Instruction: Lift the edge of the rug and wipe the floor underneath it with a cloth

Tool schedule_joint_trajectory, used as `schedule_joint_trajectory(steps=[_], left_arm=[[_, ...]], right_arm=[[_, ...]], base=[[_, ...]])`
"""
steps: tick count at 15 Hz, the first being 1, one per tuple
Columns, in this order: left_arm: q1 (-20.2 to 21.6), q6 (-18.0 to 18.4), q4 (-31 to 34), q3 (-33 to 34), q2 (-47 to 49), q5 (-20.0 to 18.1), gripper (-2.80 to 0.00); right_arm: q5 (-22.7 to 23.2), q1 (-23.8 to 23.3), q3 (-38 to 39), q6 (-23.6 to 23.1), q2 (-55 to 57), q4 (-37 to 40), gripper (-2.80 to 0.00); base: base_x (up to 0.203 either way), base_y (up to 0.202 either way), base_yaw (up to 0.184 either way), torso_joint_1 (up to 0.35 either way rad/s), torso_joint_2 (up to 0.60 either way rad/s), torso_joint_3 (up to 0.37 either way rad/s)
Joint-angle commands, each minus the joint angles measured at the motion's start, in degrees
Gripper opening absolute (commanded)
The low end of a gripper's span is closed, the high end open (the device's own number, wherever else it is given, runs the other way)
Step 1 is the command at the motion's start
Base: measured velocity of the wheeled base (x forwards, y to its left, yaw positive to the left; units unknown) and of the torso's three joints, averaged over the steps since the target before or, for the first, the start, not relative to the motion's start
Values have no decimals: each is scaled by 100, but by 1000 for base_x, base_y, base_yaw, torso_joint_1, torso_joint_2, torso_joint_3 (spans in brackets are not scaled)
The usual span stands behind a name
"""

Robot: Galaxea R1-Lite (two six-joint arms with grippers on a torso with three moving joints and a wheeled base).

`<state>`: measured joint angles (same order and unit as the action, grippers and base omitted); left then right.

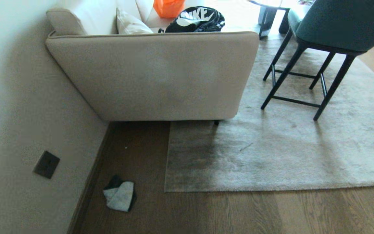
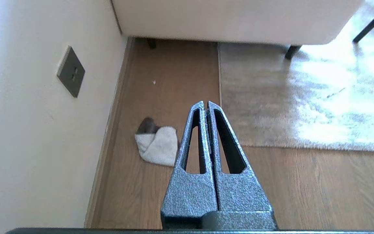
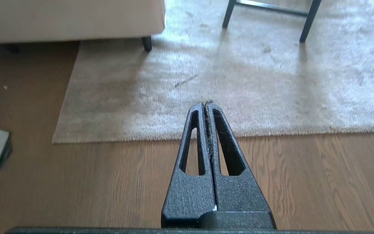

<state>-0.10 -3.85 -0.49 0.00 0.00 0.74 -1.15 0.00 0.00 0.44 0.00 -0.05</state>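
Cloth [image 1: 120, 196]: crumpled on floor [image 1: 239, 211] by wall, apart from rug.
Rug edge [image 1: 271, 188]: flat, running left-right.
Left pincer [image 2: 207, 104]: closed, empty.
Right pincer [image 3: 207, 104]: closed, empty.

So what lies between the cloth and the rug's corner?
Nothing but bare floor: the head view shows plain wood planks separating the cloth from the rug edge, and the left wrist view shows this too.

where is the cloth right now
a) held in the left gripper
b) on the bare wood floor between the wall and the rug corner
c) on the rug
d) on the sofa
b: the cloth lies crumpled on the floor near the wall's baseboard, apart from the rug edge, and both grippers are shut and empty.
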Motion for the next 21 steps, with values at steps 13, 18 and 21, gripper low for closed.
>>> schedule_joint_trajectory(steps=[13, 18, 21], left_arm=[[1, -1, -4, 0, 0, 40, -280], [1, -1, -4, -8, 0, 40, -280], [1, -1, -7, 0, 0, 40, -280]], right_arm=[[0, 0, 0, 0, 1, -4, -280], [0, 0, 0, 0, 1, -4, -280], [0, 0, 0, 0, 0, -4, -280]], base=[[0, 0, 0, 2, 1, 201], [0, 0, 0, 0, 1, 122], [0, 0, 0, 2, 1, 63]])
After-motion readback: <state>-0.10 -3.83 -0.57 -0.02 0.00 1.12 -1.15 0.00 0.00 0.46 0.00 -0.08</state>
